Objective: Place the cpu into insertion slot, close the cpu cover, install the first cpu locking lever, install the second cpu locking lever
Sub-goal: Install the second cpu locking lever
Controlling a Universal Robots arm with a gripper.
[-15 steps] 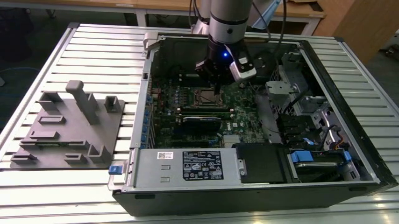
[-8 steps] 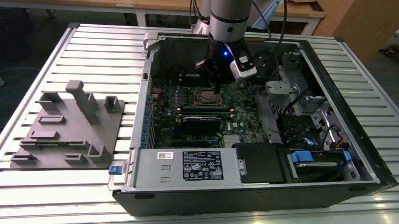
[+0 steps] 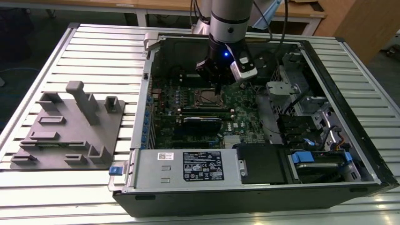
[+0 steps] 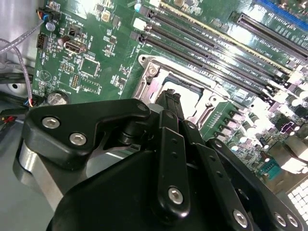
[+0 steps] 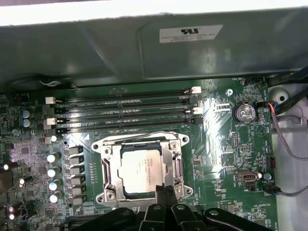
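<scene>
cpu [image 5: 143, 169]: lying seated in the insertion slot [image 5: 111, 190] on the green board [image 5: 216, 144].
cpu cover [image 5: 173, 166]: lying down around the chip.
gripper [image 5: 165, 191]: fingers drawn narrow, holding nothing, hovering at the socket's edge.
step: judged at the locking levers; next move is calling for a fine sideways hook.
obstacles: memory slots [image 5: 125, 113] and capacitors [image 5: 52, 171] crowding close.

The exterior view looks steeply down from well off at the open black computer case [image 3: 262, 136] and the black pincer [image 3: 216, 84]. Both wrist views ride close behind that pincer [image 4: 169, 103] [image 5: 162, 195], sharing the green circuit board [image 4: 96, 43] [image 5: 216, 144] just beneath it.
</scene>
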